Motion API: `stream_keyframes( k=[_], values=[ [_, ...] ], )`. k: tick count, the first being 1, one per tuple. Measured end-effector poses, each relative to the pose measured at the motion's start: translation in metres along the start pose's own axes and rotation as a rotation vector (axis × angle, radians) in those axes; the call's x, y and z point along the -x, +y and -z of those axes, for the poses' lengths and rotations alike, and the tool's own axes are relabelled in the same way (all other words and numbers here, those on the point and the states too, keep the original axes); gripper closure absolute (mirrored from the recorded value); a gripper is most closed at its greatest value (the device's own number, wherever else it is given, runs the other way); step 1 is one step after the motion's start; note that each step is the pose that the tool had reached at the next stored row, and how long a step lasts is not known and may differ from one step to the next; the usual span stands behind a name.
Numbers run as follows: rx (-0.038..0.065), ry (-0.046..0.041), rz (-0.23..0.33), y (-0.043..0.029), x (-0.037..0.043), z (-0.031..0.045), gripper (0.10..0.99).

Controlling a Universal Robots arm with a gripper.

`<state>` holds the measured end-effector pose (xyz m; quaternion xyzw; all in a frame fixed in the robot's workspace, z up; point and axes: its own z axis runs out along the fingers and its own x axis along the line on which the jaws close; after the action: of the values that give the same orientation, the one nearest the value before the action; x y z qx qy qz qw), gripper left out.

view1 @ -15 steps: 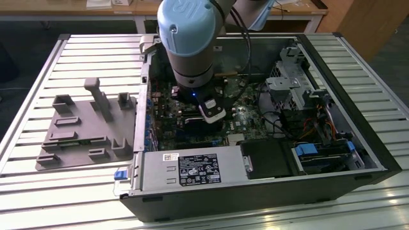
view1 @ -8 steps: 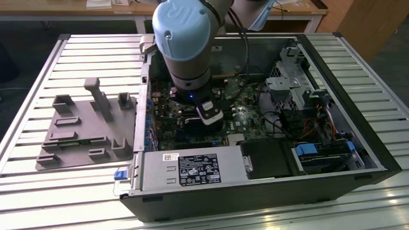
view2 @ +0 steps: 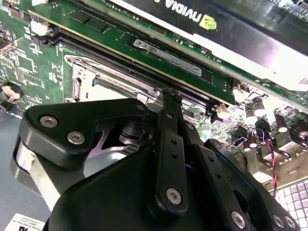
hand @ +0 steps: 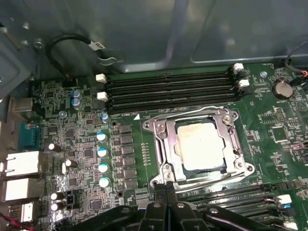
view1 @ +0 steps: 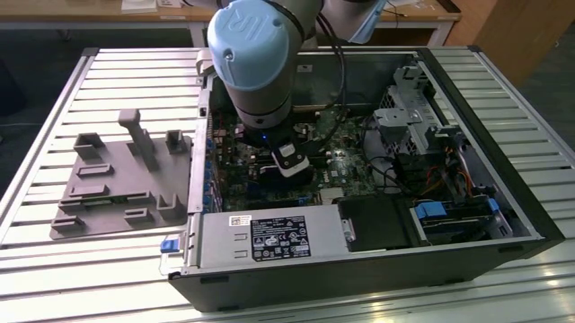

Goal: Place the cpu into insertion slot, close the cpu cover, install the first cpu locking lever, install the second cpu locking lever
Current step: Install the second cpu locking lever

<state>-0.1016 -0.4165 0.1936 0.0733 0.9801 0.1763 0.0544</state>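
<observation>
Cpu seated, cover down, fingers at the socket edge.

In the exterior view the gripper (view1: 289,163) is low inside the case (view1: 503,222), over the board. In the second wrist view the fingers (view2: 169,144) stand pressed together with nothing between, their tips just beside the cover (view2: 82,77). In the first wrist view the cpu (hand: 199,144) lies in the slot just beyond the fingertips (hand: 166,190), and the cover (hand: 163,139) frames it. Risk: closed tips can slip off a thin lever and scratch the board.
</observation>
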Motion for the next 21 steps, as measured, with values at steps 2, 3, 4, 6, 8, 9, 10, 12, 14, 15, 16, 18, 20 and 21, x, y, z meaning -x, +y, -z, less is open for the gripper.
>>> stream_keyframes(
  k=[2, 3, 4, 6, 8, 9, 10, 12, 14, 15, 16, 18, 20, 21],
  values=[
    [0.000, 0.0000, 0.000, 0.0003, -0.0003, -0.0010, 0.980],
    [0.000, 0.0000, 0.000, 0.0006, -0.0004, -0.0015, 0.980],
    [0.000, -0.0001, 0.000, 0.0010, -0.0005, -0.0019, 0.980],
    [0.000, 0.0000, 0.000, 0.0021, -0.0008, -0.0027, 0.980],
    [0.000, -0.0001, 0.000, 0.0032, -0.0011, -0.0035, 0.980],
    [0.000, 0.0000, 0.000, 0.0037, -0.0013, -0.0038, 0.980],
    [0.000, 0.0000, 0.000, 0.0040, -0.0016, -0.0042, 0.980],
    [0.000, -0.0002, 0.000, 0.0044, -0.0020, -0.0049, 0.980],
    [0.000, 0.0000, 0.000, 0.0047, -0.0023, -0.0055, 0.980],
    [0.000, 0.0000, 0.000, 0.0049, -0.0025, -0.0058, 0.980],
    [0.000, 0.0001, 0.000, 0.0049, -0.0027, -0.0060, 0.980],
    [0.000, 0.0001, 0.000, 0.0048, -0.0029, -0.0064, 0.980],
    [0.000, 0.0000, 0.000, 0.0047, -0.0032, -0.0070, 0.980],
    [0.000, -0.0001, 0.000, 0.0048, -0.0034, -0.0073, 0.980]
  ],
)
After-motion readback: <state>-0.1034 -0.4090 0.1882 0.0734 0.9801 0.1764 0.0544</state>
